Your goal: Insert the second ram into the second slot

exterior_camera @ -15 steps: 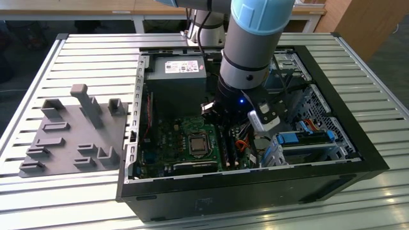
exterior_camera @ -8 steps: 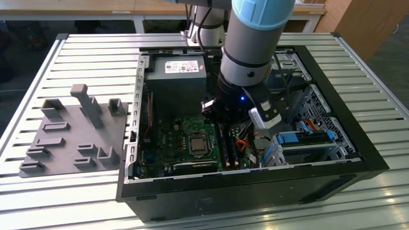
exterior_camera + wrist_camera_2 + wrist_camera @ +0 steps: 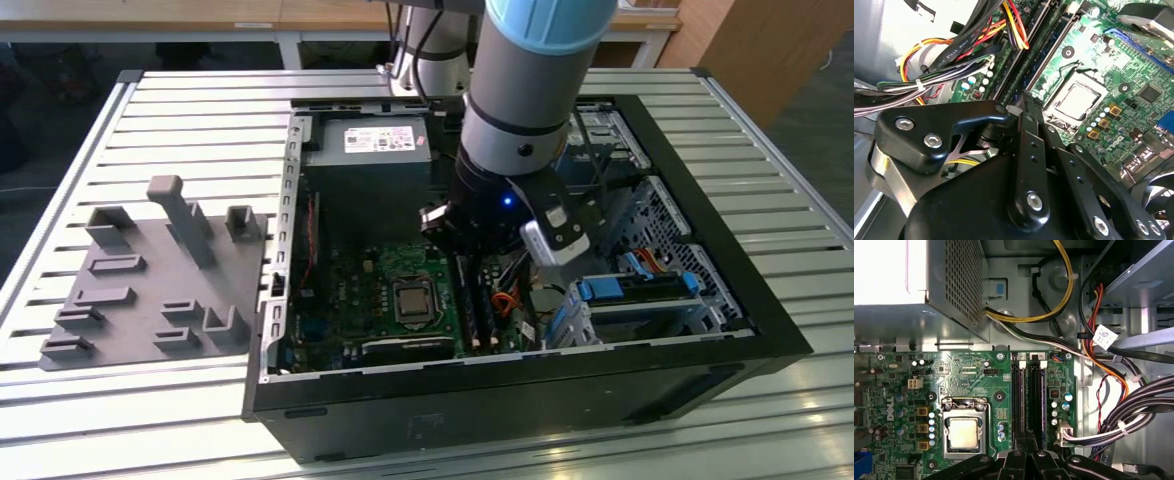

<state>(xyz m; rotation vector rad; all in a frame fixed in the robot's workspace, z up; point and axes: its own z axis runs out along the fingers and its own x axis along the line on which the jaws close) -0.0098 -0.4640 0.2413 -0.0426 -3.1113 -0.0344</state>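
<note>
One grey fixture plate [image 3: 147, 275] with upright pegs is seen lying on the slatted surface [image 3: 200, 100] at the exterior view's left. To its right, one open computer case [image 3: 534, 400] is placed, with one power supply [image 3: 367, 145] at its far end and one motherboard [image 3: 360, 300] on its floor. One processor socket [image 3: 964, 432] is counted on the board in the first wrist view, and just beside it two long memory slots [image 3: 1019, 400] are seen side by side. The second ram [image 3: 1037, 400] appears seated in the slot farther from the socket, though whether it is fully latched cannot be told. The end effector [image 3: 1026, 440] is held directly over the slots, its fingers [image 3: 1026, 117] drawn narrow together with nothing visibly between them. Further right, bundled cables [image 3: 1134, 410] and blue drive-bay latches [image 3: 641, 290] crowd the case.
</note>
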